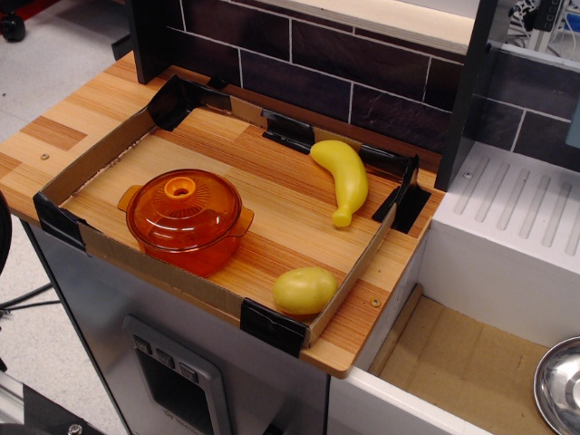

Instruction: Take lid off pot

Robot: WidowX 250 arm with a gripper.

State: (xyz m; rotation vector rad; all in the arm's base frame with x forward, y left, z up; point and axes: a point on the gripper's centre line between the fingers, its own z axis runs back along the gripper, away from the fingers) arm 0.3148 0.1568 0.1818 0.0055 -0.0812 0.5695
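Note:
The orange translucent pot [195,249] stands at the front left of the wooden counter, with small side handles at its left and right. The domed orange lid [184,207] sits closed on top of it, with its ring-shaped knob [180,189] at the centre. No gripper or arm shows in this view.
A yellow banana-shaped toy [343,178] lies at the back right. A yellow potato [304,290] lies at the front right. A low cardboard wall [163,272] with black taped corners fences the counter. A white sink [471,353] holds a metal bowl [560,385] at the right.

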